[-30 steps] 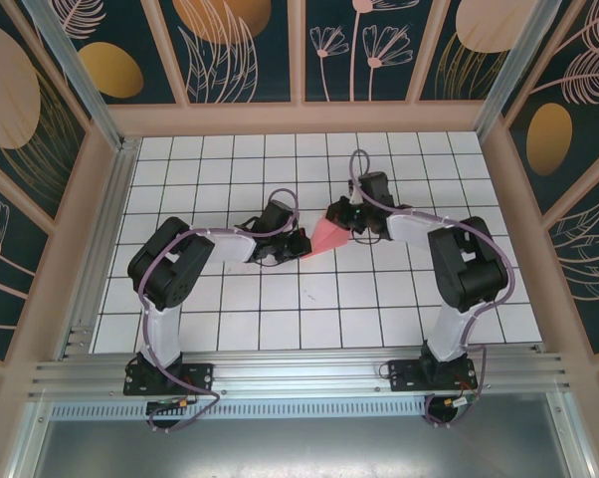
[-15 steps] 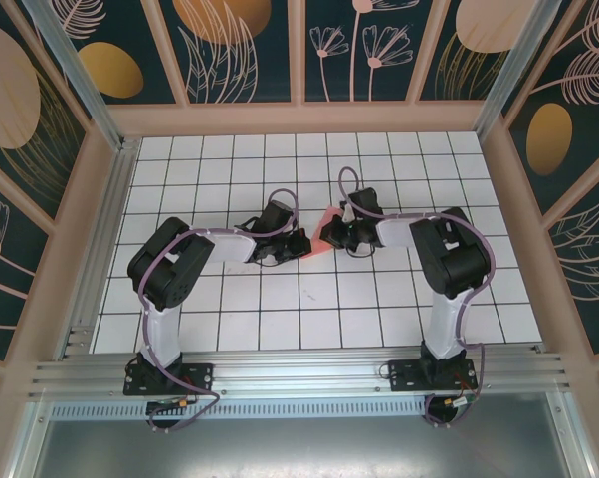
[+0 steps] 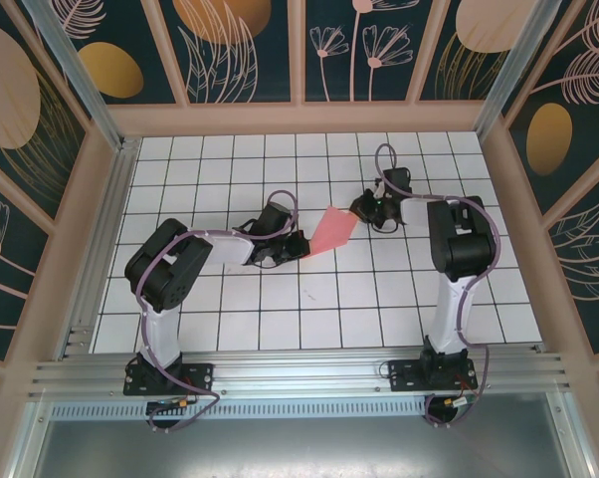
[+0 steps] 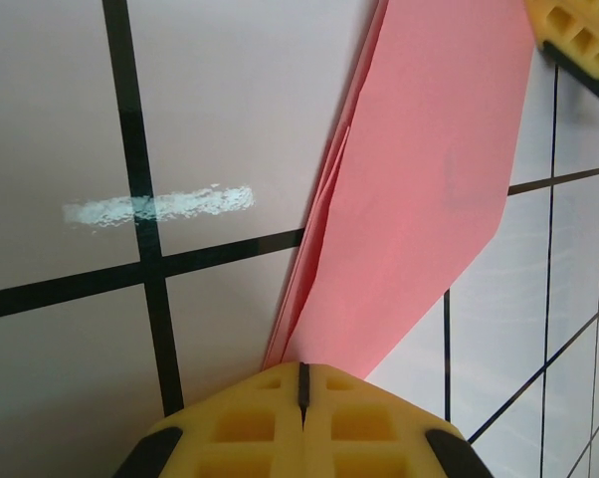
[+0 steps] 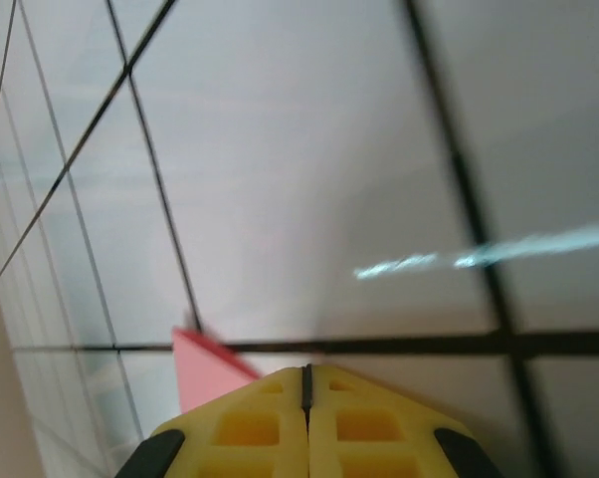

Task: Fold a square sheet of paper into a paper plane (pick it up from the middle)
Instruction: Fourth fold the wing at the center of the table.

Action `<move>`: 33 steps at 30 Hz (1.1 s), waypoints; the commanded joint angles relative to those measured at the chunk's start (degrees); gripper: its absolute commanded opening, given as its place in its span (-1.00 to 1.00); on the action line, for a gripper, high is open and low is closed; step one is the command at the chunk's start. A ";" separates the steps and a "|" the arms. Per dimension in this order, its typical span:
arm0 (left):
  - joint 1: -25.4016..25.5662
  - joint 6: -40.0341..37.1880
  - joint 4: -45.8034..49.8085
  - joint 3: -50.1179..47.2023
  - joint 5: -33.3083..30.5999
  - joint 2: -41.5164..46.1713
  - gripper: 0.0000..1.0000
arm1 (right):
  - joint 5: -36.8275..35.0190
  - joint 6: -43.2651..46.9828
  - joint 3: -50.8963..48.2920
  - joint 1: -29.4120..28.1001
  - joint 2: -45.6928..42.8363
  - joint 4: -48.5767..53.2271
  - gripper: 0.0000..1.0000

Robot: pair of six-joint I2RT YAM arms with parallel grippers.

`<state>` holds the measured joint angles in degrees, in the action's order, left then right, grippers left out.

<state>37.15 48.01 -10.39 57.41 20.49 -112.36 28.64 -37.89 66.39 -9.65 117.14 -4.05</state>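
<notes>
The pink-red sheet of paper (image 3: pixel 331 231) is folded into a tapering, layered shape and lies slanted on the white grid table (image 3: pixel 280 299). Its narrow end runs into the jaws of my left gripper (image 3: pixel 298 246), which is shut on it. In the left wrist view the paper (image 4: pixel 419 199) fans out from my left gripper (image 4: pixel 301 373). My right gripper (image 3: pixel 360 210) is shut, with its tips at the wide far end. One of its yellow fingers (image 4: pixel 573 40) overlaps that far corner. In the right wrist view a pink corner of the paper (image 5: pixel 205 373) shows left of my right gripper (image 5: pixel 305 376). Whether it pinches the paper I cannot tell.
Wooden walls (image 3: pixel 299 118) with painted panels enclose the table on three sides. An aluminium rail (image 3: pixel 299 373) runs along the near edge by the arm bases. Open grid tiles lie in front of the paper and to the far left and right.
My right gripper has slid right and back, from over the paper's middle to its wide far end, uncovering the paper. The left gripper has kept its place and its grip.
</notes>
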 commanded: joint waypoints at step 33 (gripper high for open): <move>-0.12 -10.51 14.75 -7.91 2.56 2.18 -1.00 | -2.18 -3.86 -4.21 -11.31 1.55 4.70 -0.76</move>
<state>36.86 41.17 -10.31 53.47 22.72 -109.49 31.59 -41.30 62.30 -21.43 114.93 -3.99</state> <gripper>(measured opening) 0.056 0.118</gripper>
